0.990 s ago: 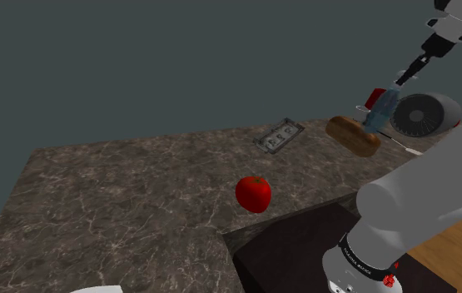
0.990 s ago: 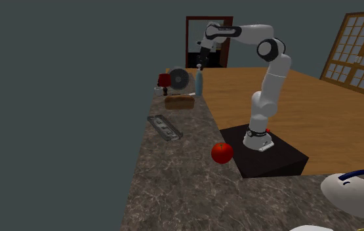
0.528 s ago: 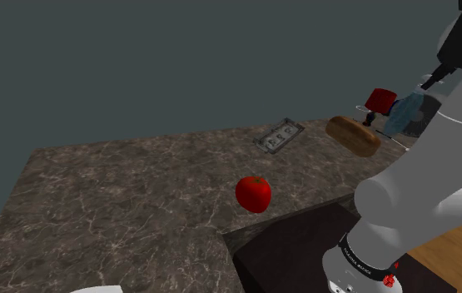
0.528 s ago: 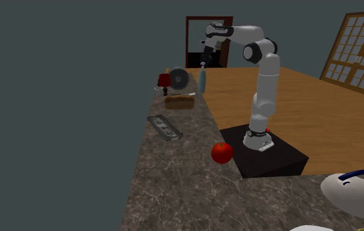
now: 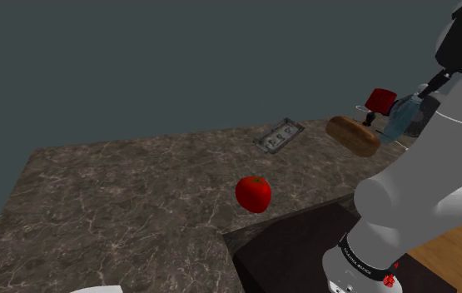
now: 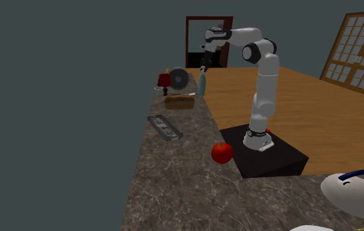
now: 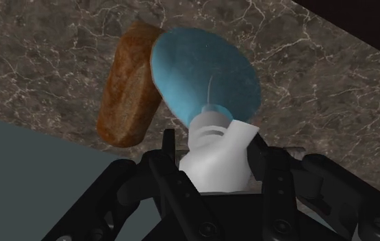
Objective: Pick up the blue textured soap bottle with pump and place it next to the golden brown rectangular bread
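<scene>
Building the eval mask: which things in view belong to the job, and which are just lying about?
Job:
blue soap bottle, clasped in the gripper
brown bread

Lying about:
red apple
flat grey tray
red object
round grey disc

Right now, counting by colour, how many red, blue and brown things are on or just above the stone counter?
Red: 2, the apple and a red item near the bread.
Blue: 1, the soap bottle, clasped in the gripper.
Brown: 1, the bread.
Total: 4.
</scene>
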`<move>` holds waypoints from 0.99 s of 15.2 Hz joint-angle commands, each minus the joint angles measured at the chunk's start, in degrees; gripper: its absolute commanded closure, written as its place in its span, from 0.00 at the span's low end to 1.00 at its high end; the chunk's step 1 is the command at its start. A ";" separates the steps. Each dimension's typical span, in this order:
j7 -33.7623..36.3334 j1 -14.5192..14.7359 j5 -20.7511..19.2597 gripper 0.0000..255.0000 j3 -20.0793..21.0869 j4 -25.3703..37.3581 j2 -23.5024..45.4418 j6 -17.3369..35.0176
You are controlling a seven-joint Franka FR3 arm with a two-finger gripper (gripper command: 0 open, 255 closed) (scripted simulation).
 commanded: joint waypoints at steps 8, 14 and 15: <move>-1.36 0.77 -0.33 1.00 0.34 -7.79 -0.98 7.15; -2.77 0.87 0.44 1.00 0.51 -11.99 -0.57 11.40; -3.04 0.87 0.64 1.00 0.53 -12.63 -0.44 12.08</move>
